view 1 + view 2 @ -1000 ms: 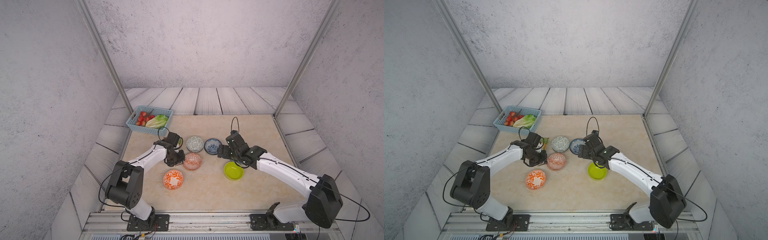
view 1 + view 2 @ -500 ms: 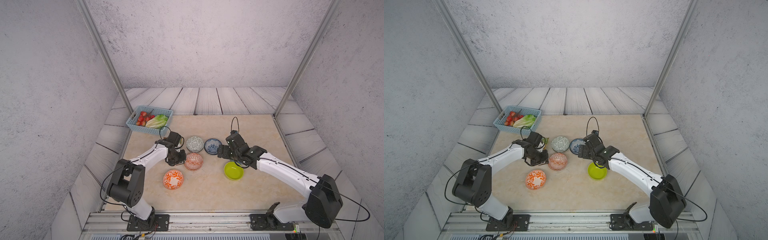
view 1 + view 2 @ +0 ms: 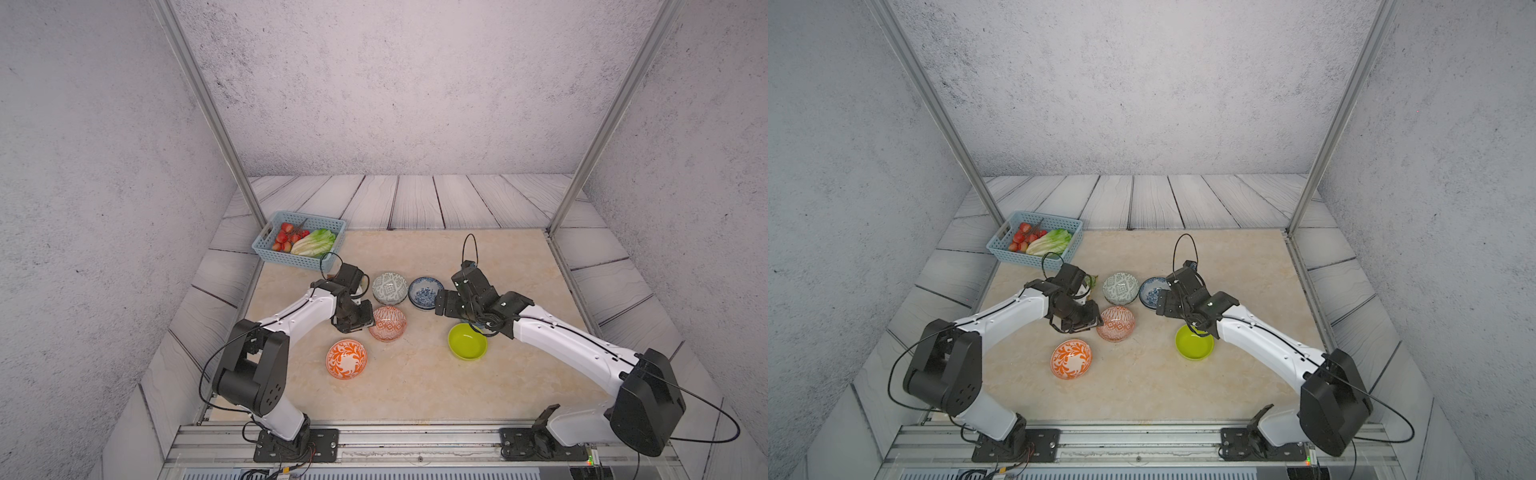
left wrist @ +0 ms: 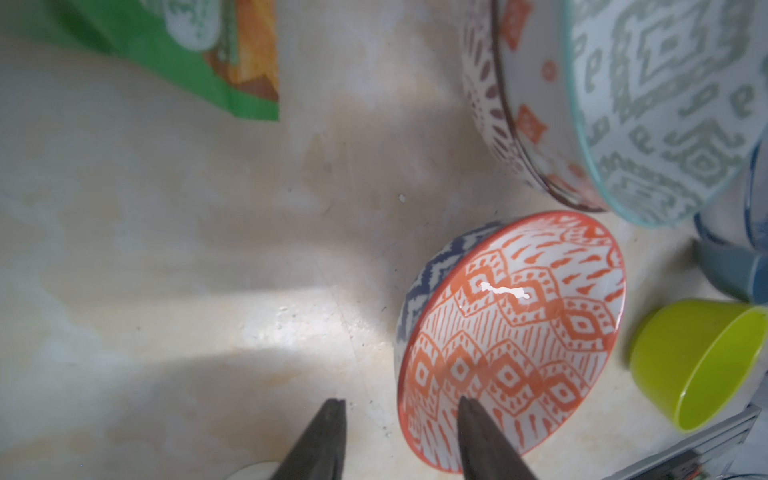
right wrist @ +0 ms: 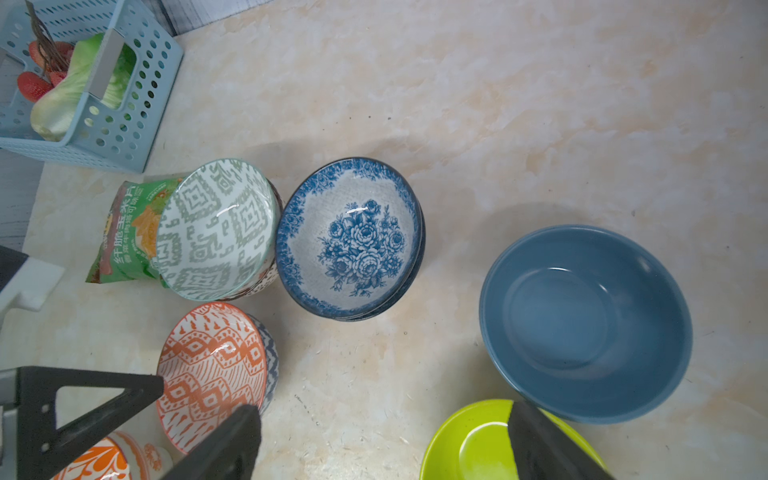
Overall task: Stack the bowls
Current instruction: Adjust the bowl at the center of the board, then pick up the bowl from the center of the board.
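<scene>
- Well, nearest the front edge of the worktop point(image 3: 415, 386) sits the orange scroll bowl point(image 3: 346, 358), alone and toward the left edge; the lime-green bowl point(image 3: 467, 340) stands slightly further in, toward the right edge, also unstacked
- Next in, the left gripper point(image 4: 399, 401) has its jaws about half parted astride the rim of the orange diamond bowl point(image 4: 511, 332): one finger over the inside, one outside, neither visibly pressing, so it grips nothing
- Whether it is leaving this bowl or about to take it I cannot tell. To leave, the good move is straight up with the jaws apart until both tips are above the rim, since a sideways pull could drag or tip the bowl. To take it, close squarely on the rim
- A blue zigzag wall shows below that rim; its own outside or a bowl beneath, I cannot tell
- The right gripper point(image 5: 380, 440) stands wide and empty over bare worktop between the diamond bowl and the lime-green one; the plain blue bowl point(image 5: 586, 324) lies just beside the lime-green one, under that arm
- Further back, the grey-green bowl point(image 3: 389, 287) is nested in a patterned bowl point(image 4: 486, 95), just beside the blue floral bowl point(image 3: 426, 291), which shows a second rim beneath it
- Just left of the grey-green bowl lies a green snack packet point(image 5: 124, 232), and at the far left corner the blue basket point(image 3: 291, 259)
</scene>
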